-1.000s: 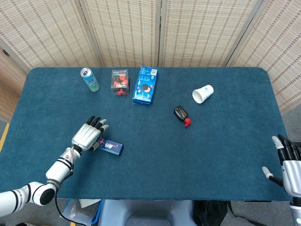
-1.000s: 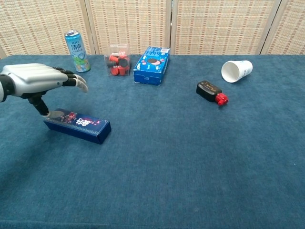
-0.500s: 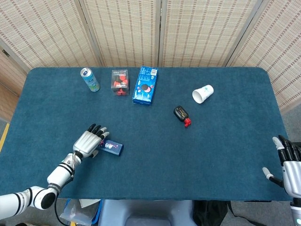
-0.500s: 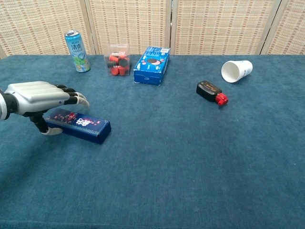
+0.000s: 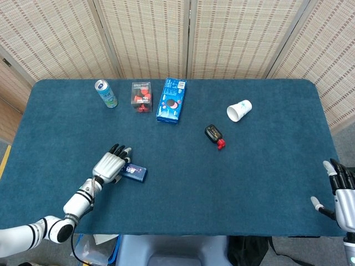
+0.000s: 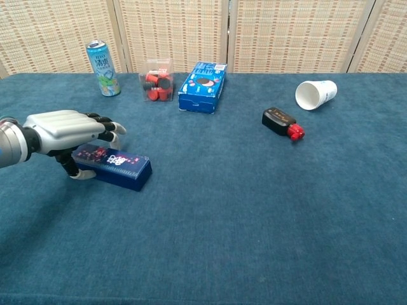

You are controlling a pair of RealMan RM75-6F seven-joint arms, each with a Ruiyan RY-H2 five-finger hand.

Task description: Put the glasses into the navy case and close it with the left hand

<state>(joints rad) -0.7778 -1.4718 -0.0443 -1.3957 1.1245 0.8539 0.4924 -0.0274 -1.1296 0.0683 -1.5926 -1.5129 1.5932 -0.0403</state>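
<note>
The navy case (image 5: 136, 174) (image 6: 121, 168) is a long dark-blue box with red and white print, lying closed on the blue table cloth at the front left. My left hand (image 5: 111, 164) (image 6: 68, 128) lies over its left end. The fingers curl down over the far side and the thumb sits against the near left corner. No glasses show in either view. My right hand (image 5: 344, 194) hangs off the table's front right corner, fingers apart and empty; only the head view shows it.
Along the back stand a drink can (image 5: 105, 93) (image 6: 101, 60), a clear tub of red pieces (image 5: 141, 96) (image 6: 158, 79) and a blue box (image 5: 171, 100) (image 6: 203, 86). A tipped white paper cup (image 5: 239, 110) (image 6: 315, 93) and a small black-and-red object (image 5: 214, 135) (image 6: 283, 123) lie to the right.
My left hand has come down and moved right onto the case's left end. The case has slid slightly to the right. The right hand stays in place.
</note>
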